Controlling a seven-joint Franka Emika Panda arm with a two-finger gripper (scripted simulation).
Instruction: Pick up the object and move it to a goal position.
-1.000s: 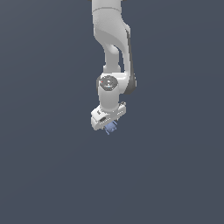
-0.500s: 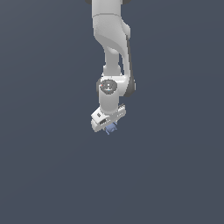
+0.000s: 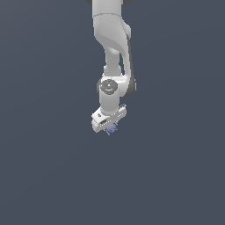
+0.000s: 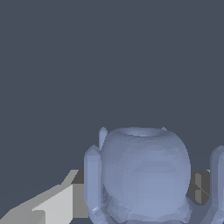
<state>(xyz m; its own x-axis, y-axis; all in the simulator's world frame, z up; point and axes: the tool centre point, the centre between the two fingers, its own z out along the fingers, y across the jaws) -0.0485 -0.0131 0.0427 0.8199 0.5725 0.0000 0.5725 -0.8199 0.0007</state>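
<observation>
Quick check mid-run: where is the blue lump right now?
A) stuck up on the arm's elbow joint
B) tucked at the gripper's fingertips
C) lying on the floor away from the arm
B: the blue lump sits right under the white gripper in the exterior view and fills the wrist view between the fingers.

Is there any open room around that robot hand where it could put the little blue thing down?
Nearly everywhere. In the exterior view the plain grey ground lies bare on both sides of the arm and below it. The only crowded spot is at the gripper itself, where the blue object sits between the fingers.
</observation>
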